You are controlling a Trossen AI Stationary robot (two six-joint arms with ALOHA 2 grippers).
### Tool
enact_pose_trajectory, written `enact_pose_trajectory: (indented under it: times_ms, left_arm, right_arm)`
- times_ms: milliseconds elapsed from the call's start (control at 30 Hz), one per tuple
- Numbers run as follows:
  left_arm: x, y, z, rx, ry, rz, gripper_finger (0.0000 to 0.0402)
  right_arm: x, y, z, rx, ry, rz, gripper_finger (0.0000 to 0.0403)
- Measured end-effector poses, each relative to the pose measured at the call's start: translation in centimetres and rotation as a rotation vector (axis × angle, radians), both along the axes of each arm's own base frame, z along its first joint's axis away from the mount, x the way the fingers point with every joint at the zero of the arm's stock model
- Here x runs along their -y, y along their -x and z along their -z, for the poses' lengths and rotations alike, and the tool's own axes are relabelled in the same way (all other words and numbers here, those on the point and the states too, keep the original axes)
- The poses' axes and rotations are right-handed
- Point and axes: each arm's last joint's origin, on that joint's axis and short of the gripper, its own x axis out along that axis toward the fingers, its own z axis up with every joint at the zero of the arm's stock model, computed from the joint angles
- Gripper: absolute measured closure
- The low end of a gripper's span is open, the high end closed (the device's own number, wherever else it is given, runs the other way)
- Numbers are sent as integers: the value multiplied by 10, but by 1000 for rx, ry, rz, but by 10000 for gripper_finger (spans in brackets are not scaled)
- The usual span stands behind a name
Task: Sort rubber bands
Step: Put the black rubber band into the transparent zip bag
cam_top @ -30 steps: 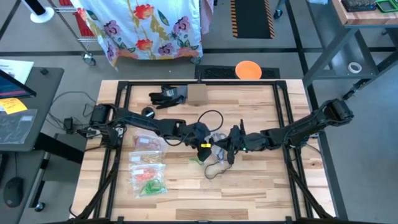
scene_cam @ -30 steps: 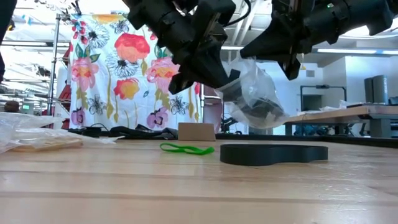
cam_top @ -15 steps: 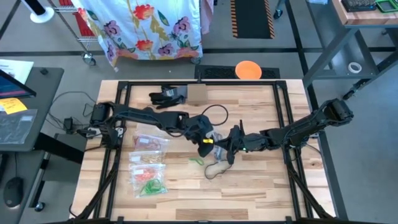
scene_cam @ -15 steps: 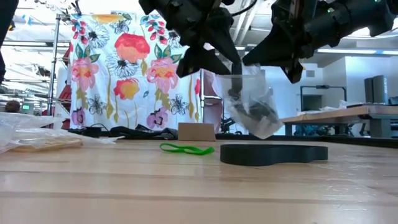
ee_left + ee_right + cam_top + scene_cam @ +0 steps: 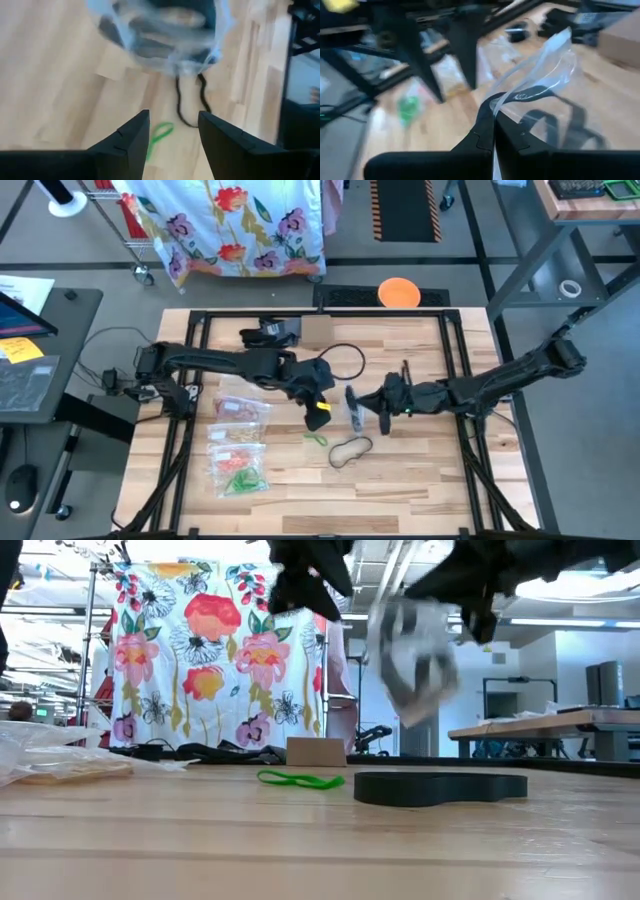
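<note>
Green rubber band (image 5: 317,440) lies loose mid-bench (image 5: 420,470), black band loop (image 5: 350,449) at its 3 o'clock. Above them, right end effector (image 5: 362,408) is clamped on a clear zip bag (image 5: 354,408) holding dark bands; left end effector (image 5: 318,412), at the bag's 9 o'clock, is spread apart.

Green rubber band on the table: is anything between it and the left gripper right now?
Nothing visible blocks it. The green rubber band lies bare on the wood just below the left gripper, whose jaws stand open. The clear bag hangs off to the side, pinched in the right gripper, and the black loop lies beside the band.
</note>
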Motion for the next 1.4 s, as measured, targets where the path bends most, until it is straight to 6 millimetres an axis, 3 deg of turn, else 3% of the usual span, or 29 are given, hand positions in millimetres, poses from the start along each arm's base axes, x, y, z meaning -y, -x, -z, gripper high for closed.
enact_pose_trajectory:
  times_ms: [133, 267, 400, 500, 600, 700, 800, 933, 1033, 1167, 1400]
  left_arm:
    - [13, 15, -12, 27, -177, 11, 238]
    - [32, 26, -11, 28, -293, 44, 238]
    - [42, 28, -7, 24, -318, 69, 238]
    - [48, 27, -5, 24, -331, 89, 238]
    - [51, 27, -4, 21, -339, 103, 238]
    - [54, 28, -4, 22, -349, 122, 238]
    - [57, 31, -3, 1, -360, 128, 238]
    - [61, 34, -2, -24, -401, 115, 238]
    - [66, 37, -1, -34, -407, 97, 238]
    - [74, 39, -1, -28, -411, 111, 238]
    - [103, 34, 45, 126, -371, 222, 238]
  right_arm:
    - [10, 17, -8, -44, -32, 63, 403]
    - [14, 25, -17, -30, -127, -63, 403]
    - [16, 28, -19, -36, -182, -148, 403]
    - [20, 30, -14, -84, -208, -58, 403]
    - [18, 23, -16, -62, -226, -191, 403]
    - [22, 27, -14, -137, -215, -1, 403]
    - [19, 22, -20, -106, -209, -225, 403]
    - [24, 29, -25, -160, -197, 12, 403]
    - [17, 25, -29, -138, -190, -179, 403]
    - [18, 32, -42, -152, -157, -23, 403]
    - [2, 39, -49, -120, -78, -96, 403]
